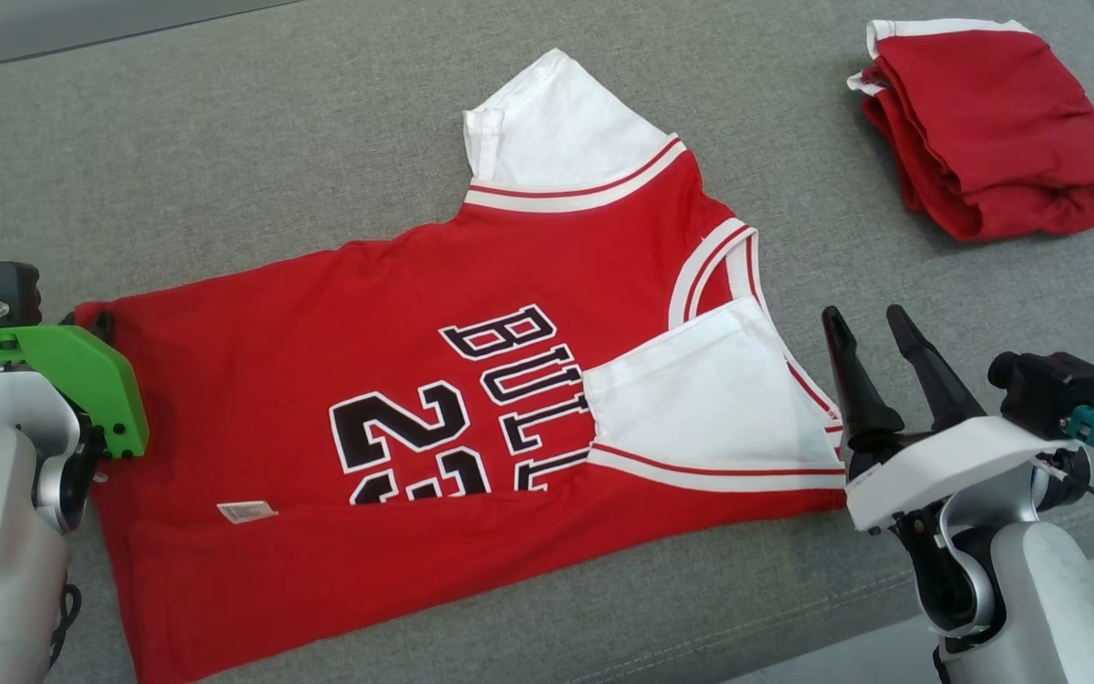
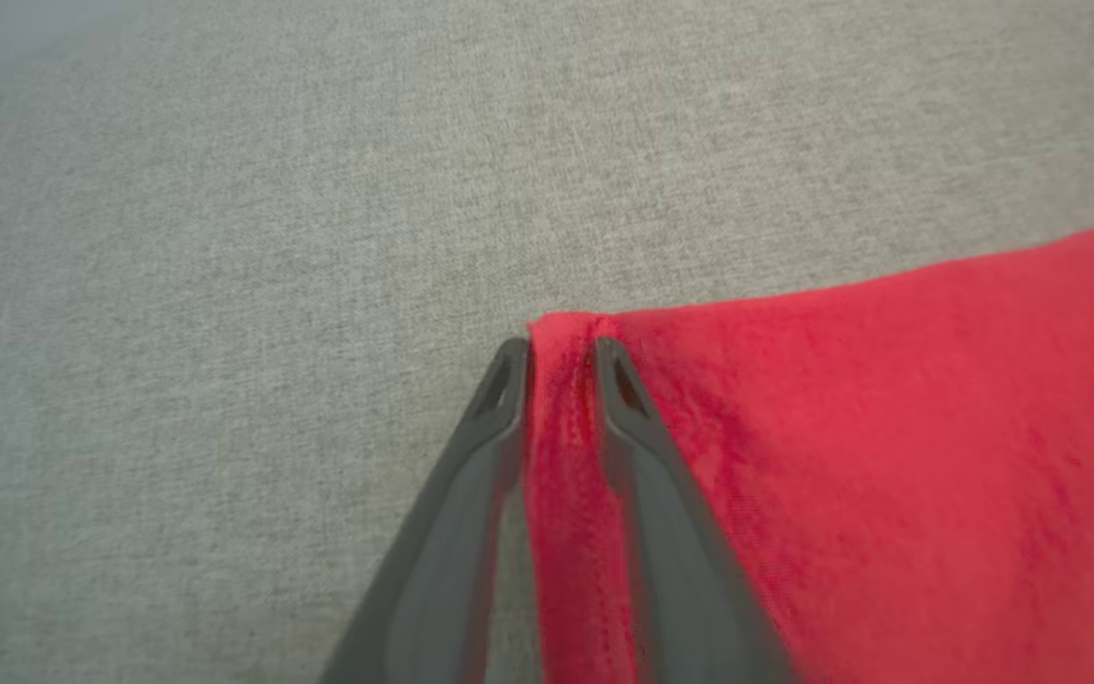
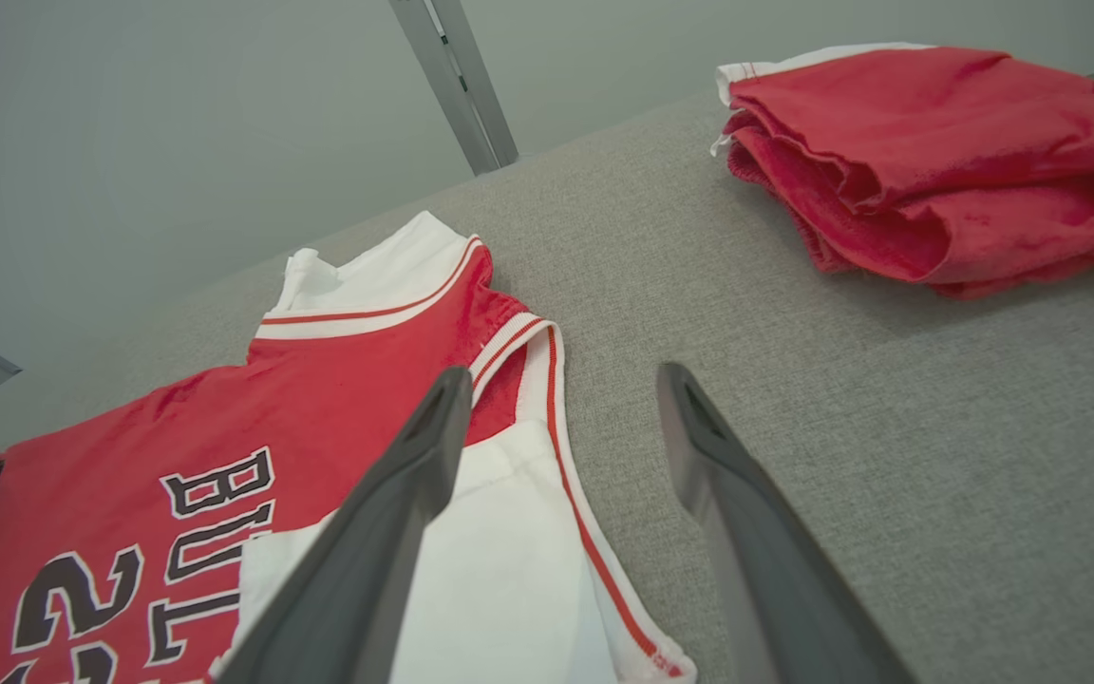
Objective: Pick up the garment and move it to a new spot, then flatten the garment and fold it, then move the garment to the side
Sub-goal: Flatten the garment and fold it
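Cloth sits between my left fingers [image 2: 480, 446]: the left gripper [image 2: 558, 353] has them drawn close on a ridge of red fabric at the hem corner of the jersey [image 1: 367, 313]. The pinch is low against the grey upholstered surface [image 1: 224, 142], I judge so that the corner can be lifted and carried across for a fold. The jersey lies spread in the middle of that surface, collar toward my right. Its near long edge is already turned up over the black numerals, and one white sleeve [image 1: 708, 380] is tucked in over the lettering, so the folding looks partly done. A small white label [image 1: 246, 511] shows on the turned-up flap. My right gripper [image 1: 865, 328] hovers with its fingers wide apart and nothing between them, just beside the collar end, placed, I think, to take the matching corner there. Well apart, at the far right, a second red garment [image 1: 993, 133] rests folded, likely marking where finished pieces go.
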